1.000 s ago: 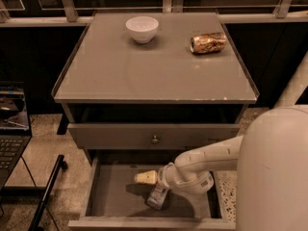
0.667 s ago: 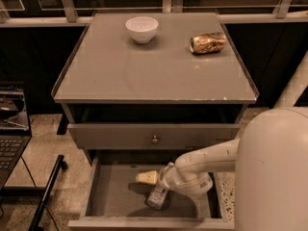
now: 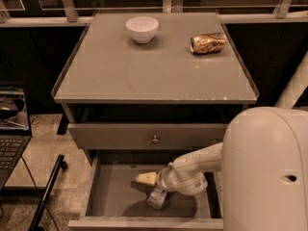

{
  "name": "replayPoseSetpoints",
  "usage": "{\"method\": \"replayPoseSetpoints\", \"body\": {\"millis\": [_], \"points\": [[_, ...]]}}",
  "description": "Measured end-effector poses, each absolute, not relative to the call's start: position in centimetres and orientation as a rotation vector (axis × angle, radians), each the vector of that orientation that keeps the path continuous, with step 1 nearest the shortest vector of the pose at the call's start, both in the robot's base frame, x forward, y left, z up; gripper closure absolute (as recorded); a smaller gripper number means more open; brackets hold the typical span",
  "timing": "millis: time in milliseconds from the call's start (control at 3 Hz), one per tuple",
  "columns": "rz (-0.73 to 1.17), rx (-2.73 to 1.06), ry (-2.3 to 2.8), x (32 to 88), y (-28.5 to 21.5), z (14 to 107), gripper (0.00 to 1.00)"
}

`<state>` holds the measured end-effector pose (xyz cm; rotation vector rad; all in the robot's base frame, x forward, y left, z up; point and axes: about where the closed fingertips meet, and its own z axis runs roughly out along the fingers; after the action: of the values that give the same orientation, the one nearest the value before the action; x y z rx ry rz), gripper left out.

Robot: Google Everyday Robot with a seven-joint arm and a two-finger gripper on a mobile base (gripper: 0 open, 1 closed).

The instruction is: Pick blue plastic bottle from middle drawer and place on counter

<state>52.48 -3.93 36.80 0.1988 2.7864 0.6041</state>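
The middle drawer (image 3: 110, 191) is pulled open at the bottom of the view, with its flat grey inside showing. The blue plastic bottle (image 3: 156, 198) is a small pale blue-white shape near the drawer's middle front. My gripper (image 3: 147, 183) is down inside the drawer at the end of the white arm (image 3: 192, 170), with its cream tip pointing left. It is right over the bottle and close against it. The arm hides where they meet. The counter (image 3: 144, 71) is the grey cabinet top above.
A white bowl (image 3: 142, 29) and a crushed gold can (image 3: 208, 43) sit at the back of the counter. The shut drawer front with a round knob (image 3: 155, 139) overhangs the open drawer. A laptop (image 3: 12, 124) stands at the left. My white body (image 3: 269, 172) fills the lower right.
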Motion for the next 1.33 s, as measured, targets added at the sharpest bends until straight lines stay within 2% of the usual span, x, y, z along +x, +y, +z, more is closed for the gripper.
{"method": "replayPoseSetpoints", "body": {"millis": [333, 1333], "points": [[0.604, 0.201, 2.788, 52.47, -3.91, 36.67, 0.17], [0.605, 0.201, 2.788, 52.47, -3.9, 36.66, 0.87]]}}
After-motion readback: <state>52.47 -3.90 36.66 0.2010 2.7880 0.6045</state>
